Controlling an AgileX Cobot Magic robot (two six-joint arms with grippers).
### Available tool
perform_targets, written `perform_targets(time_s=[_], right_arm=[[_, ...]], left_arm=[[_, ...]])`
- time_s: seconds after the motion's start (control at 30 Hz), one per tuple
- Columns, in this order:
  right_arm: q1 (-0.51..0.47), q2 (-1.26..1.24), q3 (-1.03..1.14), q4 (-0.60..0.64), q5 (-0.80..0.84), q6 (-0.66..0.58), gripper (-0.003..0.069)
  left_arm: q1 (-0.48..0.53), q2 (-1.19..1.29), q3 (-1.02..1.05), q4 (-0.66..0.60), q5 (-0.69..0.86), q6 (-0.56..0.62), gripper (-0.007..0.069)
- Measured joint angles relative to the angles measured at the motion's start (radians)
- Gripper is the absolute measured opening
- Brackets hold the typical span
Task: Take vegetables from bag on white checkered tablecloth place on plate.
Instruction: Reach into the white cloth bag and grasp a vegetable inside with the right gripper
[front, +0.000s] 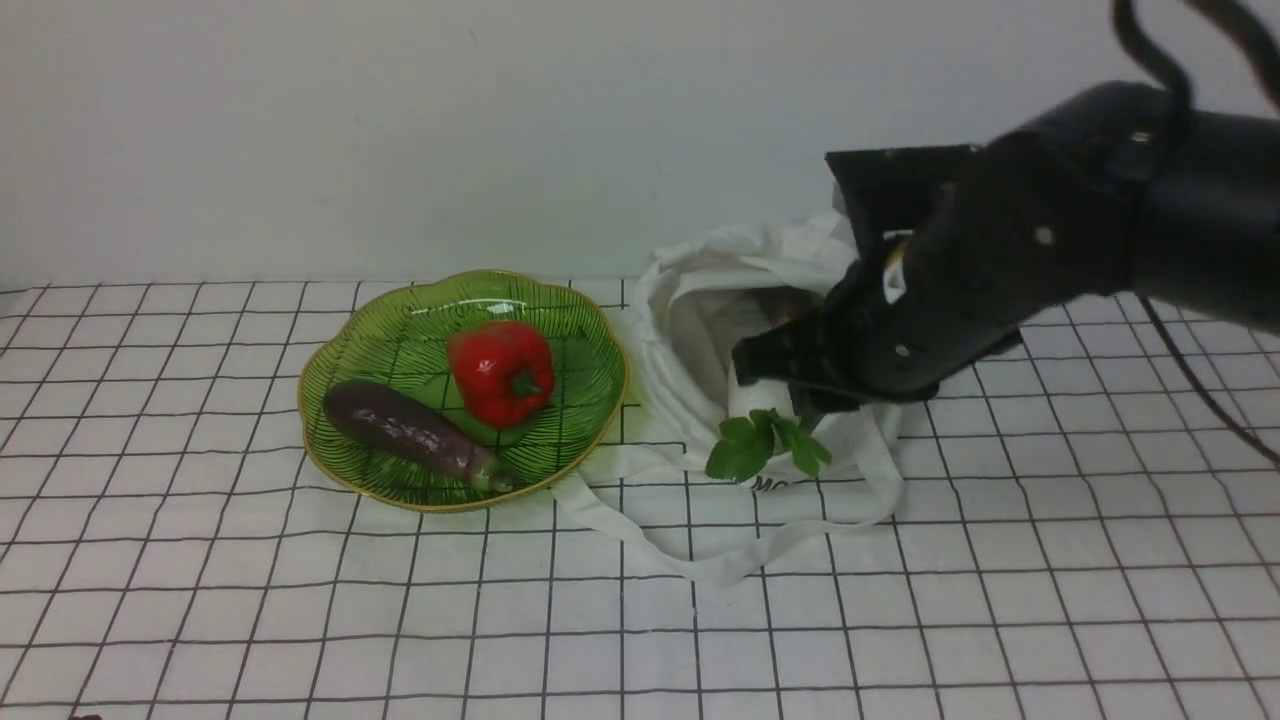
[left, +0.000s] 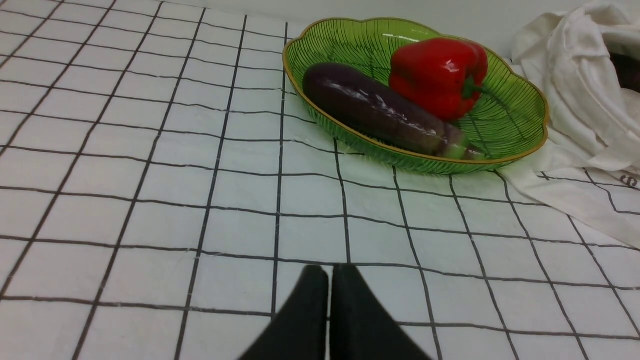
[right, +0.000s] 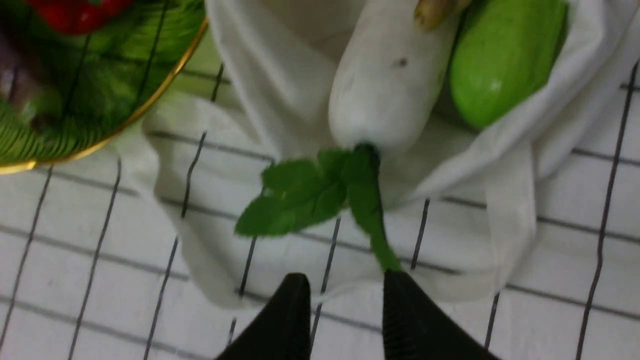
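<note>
Plain white wall at back, tabletop covered by white checkered tablecloth. R arm in from right side, wrist angled down at mouth of bag. R pincer open w/ narrow gap, gripping nothing; one fingertip right at end of radish leaf stalk, contact unclear. L pincer closed and empty, tips together, low over bare cloth, plate ahead of it.

Plate just left of bag in front view, bag cloth up against its rim. Holds eggplant lying along near side + red bell pepper behind, close together.

Bag slumped on tablecloth, mouth open. Radish inside w/ leaves spilling over bag edge. Light green veg right beside radish, also in bag. Strap handles sprawled toward front.

Black lettering on bag partly covered by leaves, not readable.
</note>
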Motion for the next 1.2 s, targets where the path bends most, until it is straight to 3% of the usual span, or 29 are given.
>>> perform_targets(time_s=[0.2,0.33,0.73,1.1,1.2], right_arm=[[0.0,0.222,-0.23,-0.14,-0.01,0.069,0.0412],[-0.005,0.323,-0.343,-0.183,-0.001,0.085,0.0472],[-0.06,0.446,-0.413,-0.238,0.019,0.215,0.0481],[-0.061,0.506,-0.415,-0.29,-0.055,0.232,0.0479],[-0.06,0.509,-0.417,-0.311,-0.06,0.249,0.0449]], left_arm=[[0.0,0.0,0.0,0.0,0.0,0.001,-0.0008],[0.0,0.0,0.0,0.0,0.0,0.001,-0.0008],[0.0,0.0,0.0,0.0,0.0,0.001,-0.0008],[0.0,0.0,0.0,0.0,0.0,0.001,-0.0008],[0.0,0.0,0.0,0.0,0.0,0.001,-0.0008]])
